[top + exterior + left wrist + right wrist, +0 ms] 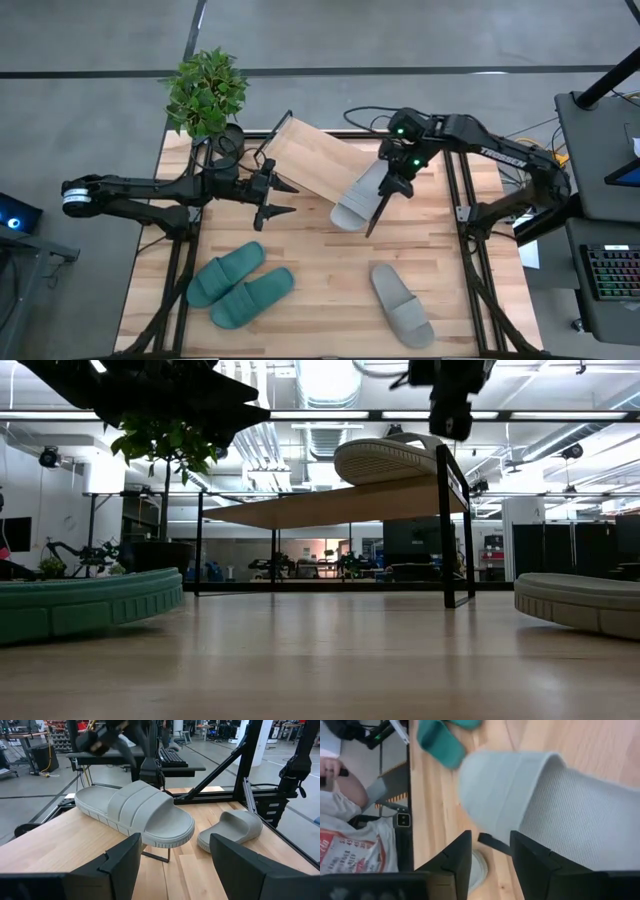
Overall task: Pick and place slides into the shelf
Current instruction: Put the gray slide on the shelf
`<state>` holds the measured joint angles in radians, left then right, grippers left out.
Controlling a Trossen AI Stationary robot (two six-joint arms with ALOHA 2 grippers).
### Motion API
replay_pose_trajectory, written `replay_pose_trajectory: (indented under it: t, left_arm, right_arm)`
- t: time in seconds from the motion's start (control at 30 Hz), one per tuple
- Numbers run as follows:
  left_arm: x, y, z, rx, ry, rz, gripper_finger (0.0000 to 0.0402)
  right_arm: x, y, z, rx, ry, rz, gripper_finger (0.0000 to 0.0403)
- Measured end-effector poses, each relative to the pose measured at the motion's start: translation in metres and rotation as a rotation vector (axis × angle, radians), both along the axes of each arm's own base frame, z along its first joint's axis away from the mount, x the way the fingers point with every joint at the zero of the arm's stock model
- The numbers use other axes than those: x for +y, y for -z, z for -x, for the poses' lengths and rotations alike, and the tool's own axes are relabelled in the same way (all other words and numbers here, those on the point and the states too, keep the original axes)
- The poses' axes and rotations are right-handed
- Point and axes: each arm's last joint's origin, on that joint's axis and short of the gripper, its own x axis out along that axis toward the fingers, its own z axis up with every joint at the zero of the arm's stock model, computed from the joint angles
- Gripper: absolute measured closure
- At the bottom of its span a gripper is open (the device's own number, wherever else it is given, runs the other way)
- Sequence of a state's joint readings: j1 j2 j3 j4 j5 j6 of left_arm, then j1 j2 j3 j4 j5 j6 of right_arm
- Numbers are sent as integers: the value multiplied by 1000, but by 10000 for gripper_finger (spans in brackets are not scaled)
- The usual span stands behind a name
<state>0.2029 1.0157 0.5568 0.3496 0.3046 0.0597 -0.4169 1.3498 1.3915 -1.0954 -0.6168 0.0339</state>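
Observation:
A light grey slide (360,195) lies sole-down on the right end of the slanted wooden shelf (305,155), one end jutting past the board's edge (165,837). My right gripper (385,205) is open just beside this slide; in the right wrist view its fingers (462,860) stand apart short of the slide (520,795). My left gripper (290,198) is open and empty at the shelf's left side, pointing toward the slide (135,815). The second grey slide (400,305) and the teal pair (240,285) lie on the table.
A potted plant (207,92) stands at the table's far left corner behind the shelf. The shelf's black wire frame (446,530) stands on the tabletop. A person (350,835) is beyond the table's edge in the right wrist view. Bare tabletop (320,270) lies between the teal pair and the grey slide.

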Motion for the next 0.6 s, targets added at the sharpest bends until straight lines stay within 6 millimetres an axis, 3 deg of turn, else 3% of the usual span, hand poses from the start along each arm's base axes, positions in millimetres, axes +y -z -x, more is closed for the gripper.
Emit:
replay_pose_trajectory:
  t: [0.27,0.6]
  left_arm:
    - [0,0,0,0,-2,0,180]
    - [1,0,0,-1,-26,-11,180]
  right_arm:
    - [30,-29,31,-158,-126,153,288]
    - [89,-49,60,-255,-295,209,292]
